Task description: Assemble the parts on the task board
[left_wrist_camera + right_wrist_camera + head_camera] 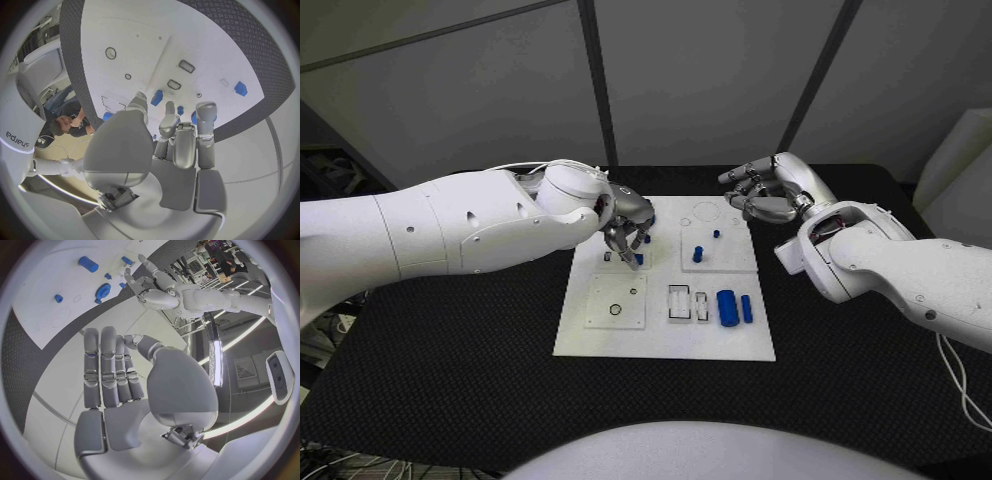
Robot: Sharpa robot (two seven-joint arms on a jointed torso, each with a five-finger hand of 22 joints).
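Your silver left hand [626, 222] pinched a small blue peg [639, 259] at frame centre over the white task board [589, 345]; your right hand [764, 195] hung released, fingers apart. No legible writing on the board.

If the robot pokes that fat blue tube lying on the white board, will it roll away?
Probably. The fat blue cylinder lies on its round side on the flat white task board, so a sideways push would likely roll it. It looks stiff, smooth, maybe slippery.

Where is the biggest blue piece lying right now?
In the head view the large blue cylinder lies on the task board, near its front right part, between a clear rectangular slot and a thinner blue pin.
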